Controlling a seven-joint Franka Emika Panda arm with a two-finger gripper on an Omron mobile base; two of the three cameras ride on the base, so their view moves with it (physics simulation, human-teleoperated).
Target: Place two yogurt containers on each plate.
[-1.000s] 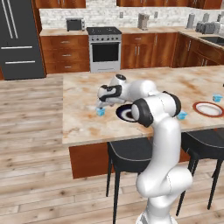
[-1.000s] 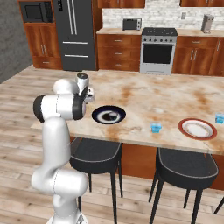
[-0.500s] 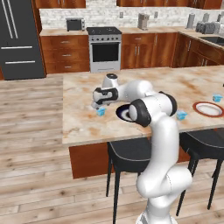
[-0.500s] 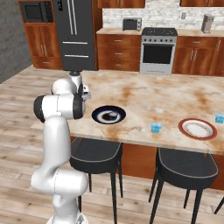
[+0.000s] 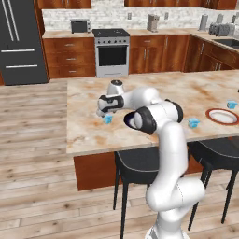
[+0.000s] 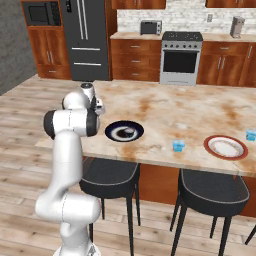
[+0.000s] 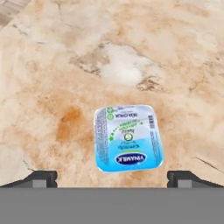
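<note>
1. The worktop (image 5: 88, 135) is carrying a light blue yogurt container (image 5: 108, 119) near its left end, upright with its printed lid facing up.
2. The pincer (image 5: 101, 112) is hovering just above that container (image 7: 128, 138), its jaws standing wide apart and gripping nothing.
3. Right of it, the black-rimmed plate (image 6: 124, 131) is lying flat on the worktop.
4. Further right, a second light blue container (image 6: 178, 145) is standing between the two plates.
5. The red-rimmed plate (image 6: 225, 147) is lying near the right end, a third blue container (image 6: 250, 135) just beyond it.
</note>
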